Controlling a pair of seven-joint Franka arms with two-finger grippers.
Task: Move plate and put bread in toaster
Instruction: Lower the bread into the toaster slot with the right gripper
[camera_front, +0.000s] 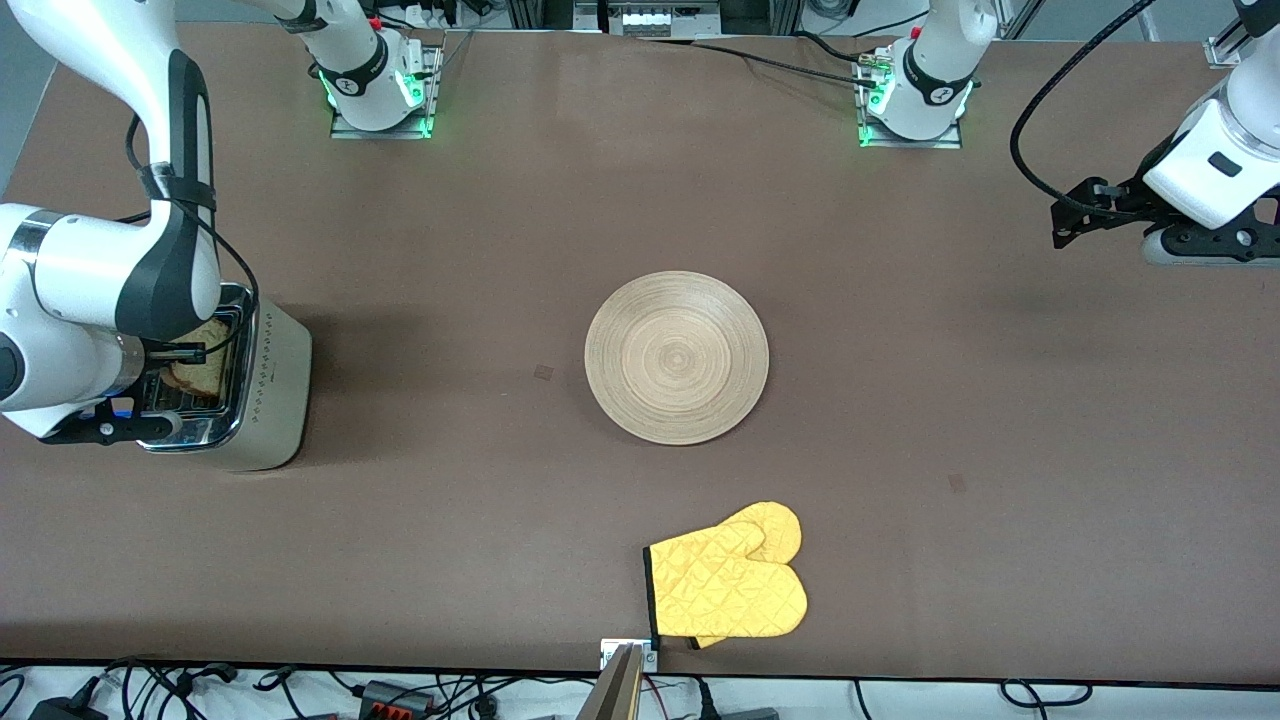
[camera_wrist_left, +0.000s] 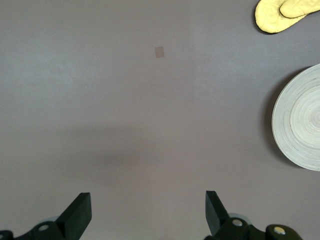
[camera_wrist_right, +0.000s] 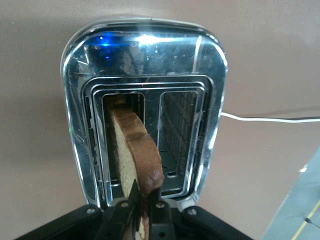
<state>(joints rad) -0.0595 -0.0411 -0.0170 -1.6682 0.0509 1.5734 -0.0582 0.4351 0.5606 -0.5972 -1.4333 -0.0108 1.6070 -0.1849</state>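
The silver toaster (camera_front: 272, 392) stands at the right arm's end of the table. My right gripper (camera_front: 186, 352) is over it, shut on the bread (camera_front: 206, 366). In the right wrist view the gripper (camera_wrist_right: 146, 194) pinches the dark crust of the bread (camera_wrist_right: 136, 145), which stands on edge partly down in one slot of the toaster (camera_wrist_right: 145, 55); the other slot is empty. The wooden plate (camera_front: 677, 357) lies bare at the table's middle. My left gripper (camera_front: 1066, 224) waits open and empty over the left arm's end of the table, and its own view shows it (camera_wrist_left: 147, 200) over bare table with the plate (camera_wrist_left: 302, 120) off to one side.
A yellow oven mitt (camera_front: 730, 585) lies near the table's front edge, nearer to the front camera than the plate; it also shows in the left wrist view (camera_wrist_left: 280, 12). The toaster's white cord (camera_wrist_right: 270, 119) runs off across the table.
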